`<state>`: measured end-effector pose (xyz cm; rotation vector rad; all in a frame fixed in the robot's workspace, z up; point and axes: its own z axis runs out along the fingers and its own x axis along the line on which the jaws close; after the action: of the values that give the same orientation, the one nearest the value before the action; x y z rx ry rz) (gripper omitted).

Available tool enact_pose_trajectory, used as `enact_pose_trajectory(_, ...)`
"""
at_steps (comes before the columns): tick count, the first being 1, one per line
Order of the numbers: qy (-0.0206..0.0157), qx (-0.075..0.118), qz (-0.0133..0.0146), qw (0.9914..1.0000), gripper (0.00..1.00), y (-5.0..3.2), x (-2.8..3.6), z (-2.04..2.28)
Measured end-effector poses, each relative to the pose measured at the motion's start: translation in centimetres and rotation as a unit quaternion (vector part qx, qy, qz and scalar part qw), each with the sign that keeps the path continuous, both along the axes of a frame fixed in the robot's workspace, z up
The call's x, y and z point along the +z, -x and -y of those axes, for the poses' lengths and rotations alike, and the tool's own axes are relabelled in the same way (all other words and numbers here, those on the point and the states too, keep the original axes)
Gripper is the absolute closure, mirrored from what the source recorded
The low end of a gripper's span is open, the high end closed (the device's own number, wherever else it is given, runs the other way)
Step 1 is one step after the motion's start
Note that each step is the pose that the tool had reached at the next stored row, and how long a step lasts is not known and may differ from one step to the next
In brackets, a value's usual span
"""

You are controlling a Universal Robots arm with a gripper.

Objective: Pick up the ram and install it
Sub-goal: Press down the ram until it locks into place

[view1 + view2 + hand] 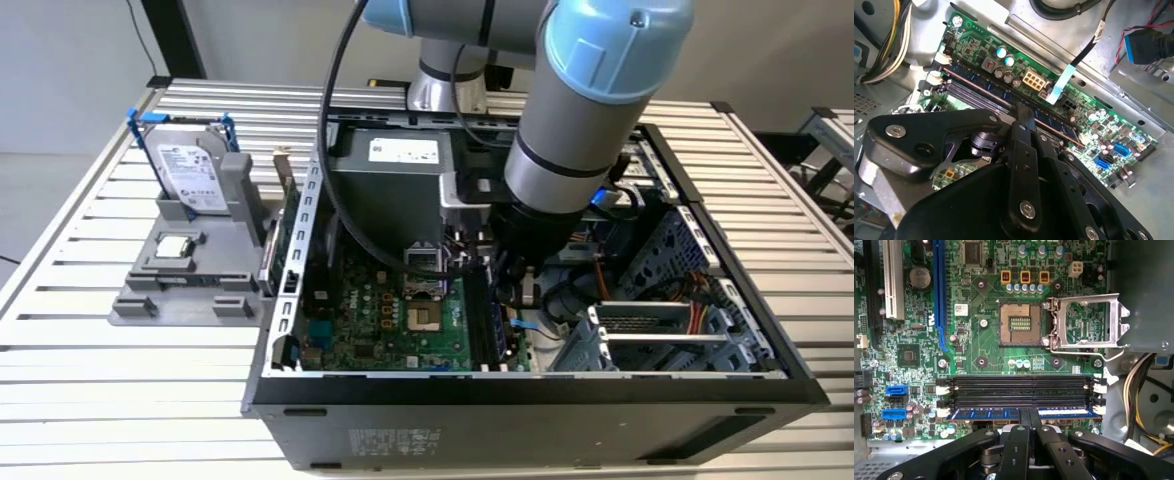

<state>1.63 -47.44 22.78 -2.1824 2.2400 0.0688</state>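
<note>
Gripper (pixel 1029 415) fingers pinched shut on ram (pixel 1064 413), which sits edge-down along the outermost black slot (pixel 1019 401), apparently lined up for seating. Arm reaches into open computer case (pixel 747 385) from above.

1. In the first wrist view, the pincer (pixel 1028 416) covers the middle of the ram (pixel 1066 412), and the frame's lower edge cuts off the pincer body.
2. In the exterior view, the arm (pixel 574 130) hides the pincer's tips and the case (pixel 534 385) interior behind it.
3. The tabletop (pixel 80 260) runs past the exterior view's left edge.
4. In the second wrist view, the pincer's linkage blocks the lower motherboard (pixel 1094 125).
</note>
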Motion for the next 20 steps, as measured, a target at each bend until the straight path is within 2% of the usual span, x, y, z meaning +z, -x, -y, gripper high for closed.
enact_pose_trajectory(7, 0.0012, 0.000, -0.0003, 1.00000, 1.00, -0.01, -1.17, 0.02)
enact_pose_trajectory(8, 0.0024, 0.000, -0.0006, 1.00000, 1.00, -0.02, -0.92, -0.01)
enact_pose_trajectory(10, -0.0010, 0.000, 0.0004, 1.00000, 1.00, -0.02, -0.34, -0.04)
enact_pose_trajectory(12, 0.0000, 0.000, 0.0001, 1.00000, 1.00, -0.01, 0.64, 0.00)
enact_pose_trajectory(20, 0.0000, 0.000, 0.0001, 1.00000, 1.00, -0.01, 4.28, 0.00)
